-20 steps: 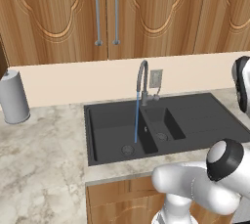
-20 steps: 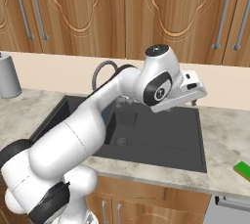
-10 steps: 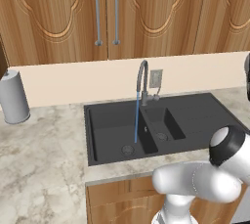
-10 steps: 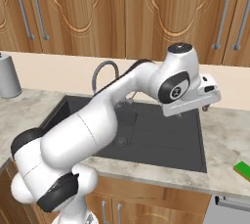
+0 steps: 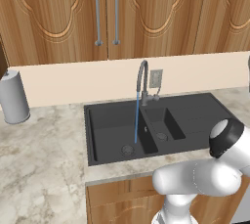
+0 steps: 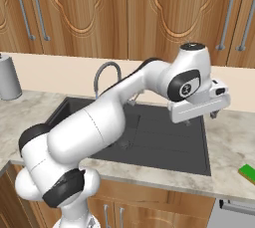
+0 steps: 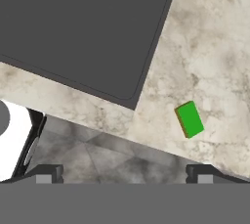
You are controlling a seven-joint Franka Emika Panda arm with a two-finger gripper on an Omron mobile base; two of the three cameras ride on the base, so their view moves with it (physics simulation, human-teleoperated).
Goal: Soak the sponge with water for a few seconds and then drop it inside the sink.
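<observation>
On the stone counter (image 7: 215, 61), just past the corner of the dark sink (image 7: 88, 32), I see the green sponge (image 7: 189, 119) lying flat (nothing touching it). My claw (image 7: 124, 174) hangs above, fingers wide apart and empty. Water (image 5: 136, 120) runs from the faucet (image 5: 142, 78).

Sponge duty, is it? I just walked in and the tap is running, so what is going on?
The arm's gripper hangs open and empty above the counter to the right of the sink. The sponge lies untouched on that counter, apart from the sink. Water runs from the faucet into the large basin. Nothing is picked up yet.
</observation>
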